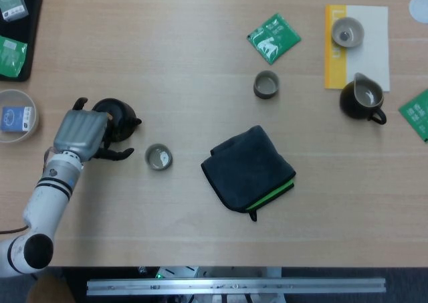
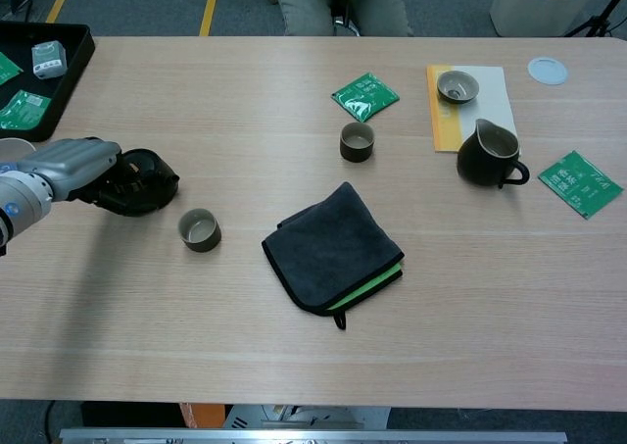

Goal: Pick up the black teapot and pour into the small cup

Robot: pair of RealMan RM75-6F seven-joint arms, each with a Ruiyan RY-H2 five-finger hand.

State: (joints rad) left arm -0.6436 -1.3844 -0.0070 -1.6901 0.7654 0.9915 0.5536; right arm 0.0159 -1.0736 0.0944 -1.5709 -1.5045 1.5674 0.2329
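The black teapot [image 1: 119, 113] [image 2: 149, 181] stands at the left of the table, and in the chest view it looks tipped toward the hand. My left hand [image 1: 81, 133] [image 2: 71, 160] is wrapped around its near side, dark fingers curled over the body, and grips it. A small grey-green cup [image 1: 159, 157] [image 2: 199, 230] stands upright just right of the teapot, apart from it. A second small cup [image 1: 266, 85] [image 2: 357, 141] stands further right, near the middle. My right hand is in neither view.
A folded dark cloth [image 1: 249, 169] [image 2: 333, 248] lies mid-table. At the far right are a dark pitcher [image 1: 361, 99] [image 2: 488, 156], a bowl [image 1: 347, 32] on a yellow-and-white book, and green packets [image 1: 273, 38]. A black tray [image 1: 13, 42] and a clear tub [image 1: 15, 116] sit at the left edge.
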